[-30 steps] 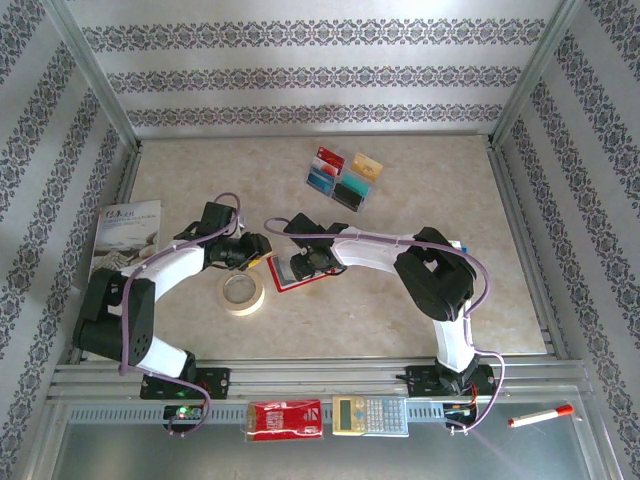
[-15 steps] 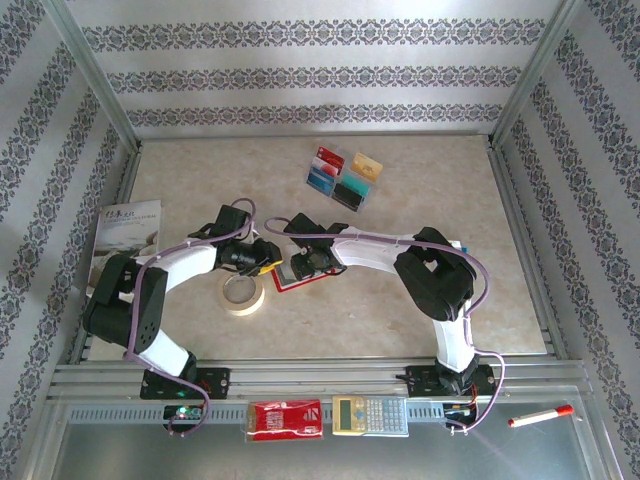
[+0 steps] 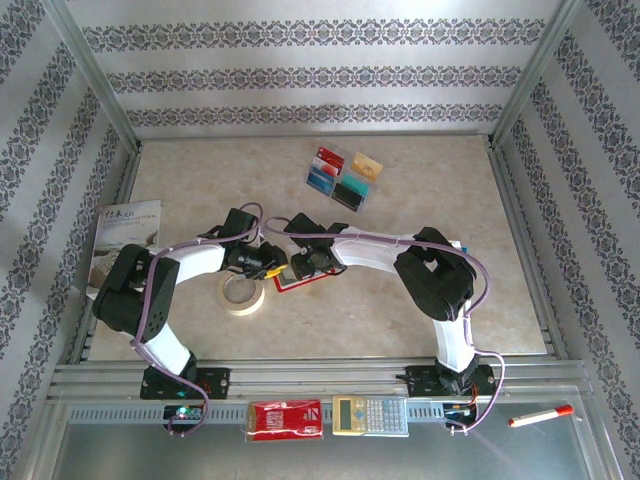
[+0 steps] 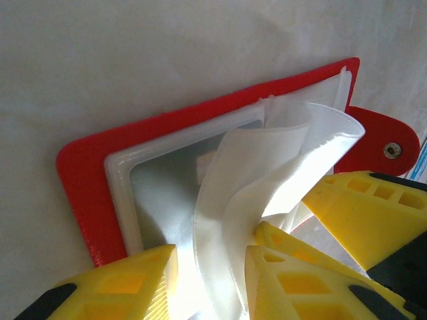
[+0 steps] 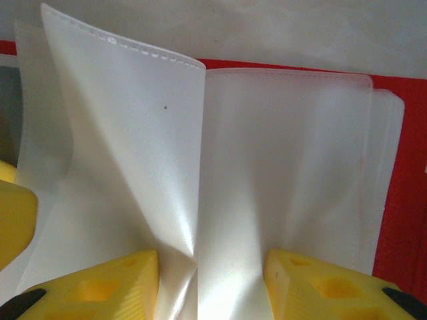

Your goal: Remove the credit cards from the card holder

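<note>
Far side: four plastic credit cards [image 3: 343, 178] out | red folding card holder [image 4: 80, 173] looks empty | right claw [image 5: 210, 267] half open, my left claw [image 4: 210, 257] unclear.

The card holder [image 3: 300, 276] lies mid-tabletop [image 3: 400, 320], with the tape roll [image 3: 241, 293] just left of it. The credit cards [image 3: 344, 178] lie behind, and a booklet [image 3: 122, 235] lies far left.

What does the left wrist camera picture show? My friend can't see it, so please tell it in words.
A red card holder lies open on a pale table, its clear pockets fanned upward. One pocket leaf rises between the yellow fingers of the left tool at the bottom edge.
</note>
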`<act>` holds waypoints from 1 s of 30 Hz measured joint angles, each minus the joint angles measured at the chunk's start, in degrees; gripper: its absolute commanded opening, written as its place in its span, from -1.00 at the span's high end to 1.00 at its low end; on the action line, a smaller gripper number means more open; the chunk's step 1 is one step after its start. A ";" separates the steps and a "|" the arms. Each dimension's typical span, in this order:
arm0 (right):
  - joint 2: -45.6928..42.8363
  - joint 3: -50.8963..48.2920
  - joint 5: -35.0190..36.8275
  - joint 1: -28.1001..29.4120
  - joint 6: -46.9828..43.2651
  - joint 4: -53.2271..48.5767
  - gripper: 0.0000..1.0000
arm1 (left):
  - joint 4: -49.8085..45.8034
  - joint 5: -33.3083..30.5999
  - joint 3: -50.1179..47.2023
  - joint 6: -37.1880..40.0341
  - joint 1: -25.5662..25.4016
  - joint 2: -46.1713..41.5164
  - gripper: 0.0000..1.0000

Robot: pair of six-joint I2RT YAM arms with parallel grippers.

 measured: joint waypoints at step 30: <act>-28.09 -20.90 -12.37 -9.88 7.10 21.99 -0.04 | 12.66 4.72 0.66 -5.99 -4.35 0.22 0.22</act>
